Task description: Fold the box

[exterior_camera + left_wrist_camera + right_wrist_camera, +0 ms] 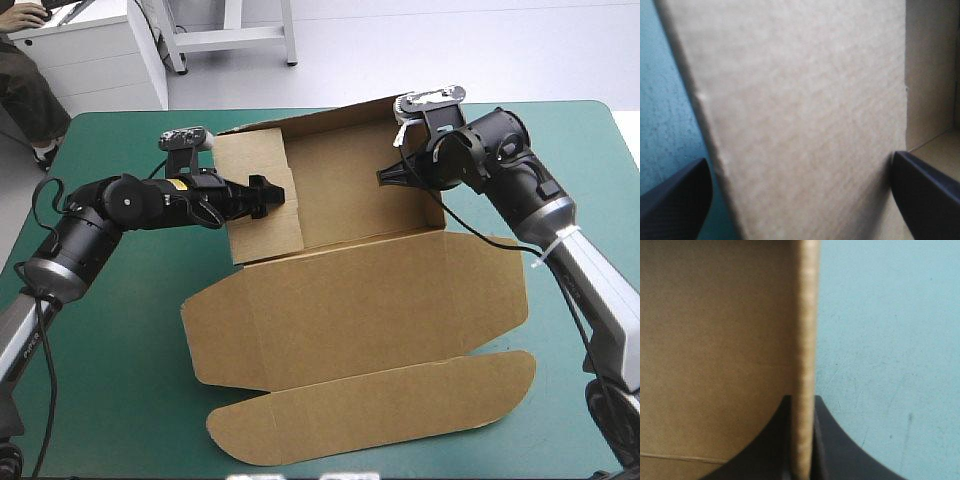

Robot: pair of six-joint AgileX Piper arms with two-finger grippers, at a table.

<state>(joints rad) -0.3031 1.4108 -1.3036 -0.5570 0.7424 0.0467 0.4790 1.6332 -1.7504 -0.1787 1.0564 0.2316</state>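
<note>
The brown box sits about midway on the teal-green worktop, half made; its floor lies flat between the two hands and its far wall stands upright beyond them; the lid lies spread flat on the side nearer the worktop's near edge, with a rounded ear at each end and a long rounded strip along its outer margin; the board is plain and unprinted, its creases showing as straight lines.

The left hand reaches in at the box's left side; its black fingers stand wide apart and clamp nothing; a broad side panel, raised and leaning, fills the space between and ahead of them, with bare worktop beside one finger and the box's inside past the other; whether they touch the panel cannot be told.

The right hand is at the box's right side, its fingers all but closed on the edge of the right wall; the box's inside lies to one side of that wall, bare worktop to the other.
</note>
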